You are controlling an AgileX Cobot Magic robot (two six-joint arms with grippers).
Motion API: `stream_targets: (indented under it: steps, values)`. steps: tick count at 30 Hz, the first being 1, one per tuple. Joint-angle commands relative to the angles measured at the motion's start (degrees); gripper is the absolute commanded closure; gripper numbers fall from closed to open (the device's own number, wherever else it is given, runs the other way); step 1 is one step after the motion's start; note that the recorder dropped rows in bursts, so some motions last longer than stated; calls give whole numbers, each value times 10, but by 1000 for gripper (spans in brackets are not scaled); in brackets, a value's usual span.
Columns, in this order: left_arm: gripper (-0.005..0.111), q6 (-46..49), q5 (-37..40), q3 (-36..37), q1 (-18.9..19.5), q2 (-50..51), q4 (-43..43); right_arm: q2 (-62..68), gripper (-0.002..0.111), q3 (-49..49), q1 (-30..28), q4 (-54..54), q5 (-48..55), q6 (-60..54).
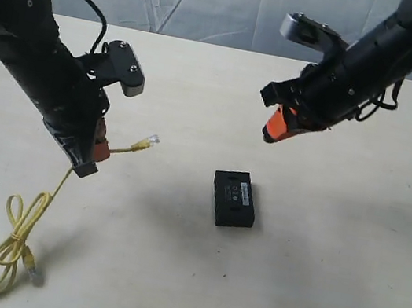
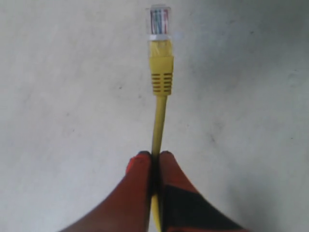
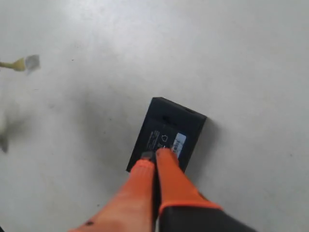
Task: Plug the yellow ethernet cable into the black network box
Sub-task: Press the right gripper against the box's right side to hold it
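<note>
**Transport phase, before insertion.** The left gripper (image 2: pixel 153 157) has its jaws clamped on the yellow ethernet cable (image 2: pixel 160 116) a short way behind the boot. The clear plug (image 2: pixel 159 20) projects straight ahead of the fingertips, free and raised above the table (image 1: pixel 342 290).

In the exterior view the held end points toward the black network box (image 1: pixel 234 199) and is well apart from it. The rest of the cord hangs from the gripper down to a loose bundle lying at the lower left of that view, with the second plug (image 1: pixel 36 277) beside it.

The box lies flat, label strip up, near the middle of the table, and neither arm touches it. The right gripper (image 1: pixel 275 131) hovers above the table beyond the box, jaws together with nothing between them. Plug and box are not yet joined.

The next move appears to call for carrying the plug across to the box and lining it up squarely with the socket before pushing in. The light box would probably slide unless the right gripper comes down to brace it. The socket cannot be made out in these views and possibly sits on a side face.
</note>
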Motion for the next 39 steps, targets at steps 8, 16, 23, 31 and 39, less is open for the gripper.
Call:
stream_targets:
  steps: [8,16,23,31,39]
  values:
    - [107,32,-33,2,-67,58,-8,29,109,119,-33,184,-42,-175]
    - [107,32,-31,2,-67,63,2,63,109,119,-6,140,-127,-173]
    - [107,32,-33,2,-67,63,2,64,109,119,-8,115,-172,-156]
    - [107,32,-35,2,-67,63,2,64,109,119,17,117,-207,-156]
    - [107,32,-35,2,-67,63,2,64,109,119,27,113,-224,-158]
